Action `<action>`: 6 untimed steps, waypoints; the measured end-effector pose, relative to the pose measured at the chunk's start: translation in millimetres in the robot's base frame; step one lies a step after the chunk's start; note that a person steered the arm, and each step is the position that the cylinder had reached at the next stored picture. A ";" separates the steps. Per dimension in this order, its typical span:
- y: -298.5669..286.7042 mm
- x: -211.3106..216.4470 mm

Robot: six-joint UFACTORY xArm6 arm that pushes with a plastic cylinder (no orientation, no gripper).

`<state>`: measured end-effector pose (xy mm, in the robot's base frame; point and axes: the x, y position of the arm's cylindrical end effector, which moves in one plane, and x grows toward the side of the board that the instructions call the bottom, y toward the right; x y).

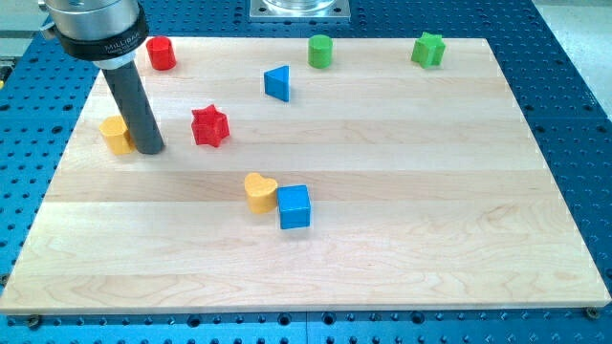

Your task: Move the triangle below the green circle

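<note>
The blue triangle (277, 83) lies near the view's top, left of centre. The green circle (320, 51) stands up and to the right of it, close to the board's top edge. My tip (149, 150) rests on the board at the view's left, far left of the triangle and lower. It sits right beside a yellow block (117, 135), whose shape is partly hidden by the rod, and left of the red star (210, 126).
A red cylinder (161, 53) stands at the top left and a green star (429, 49) at the top right. A yellow heart (259, 192) touches a blue cube (295, 206) near the middle. The wooden board (430, 210) lies on a blue perforated table.
</note>
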<state>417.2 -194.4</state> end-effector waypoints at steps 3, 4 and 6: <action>10.7 -51.9; 40.2 -92.7; 136.0 -105.0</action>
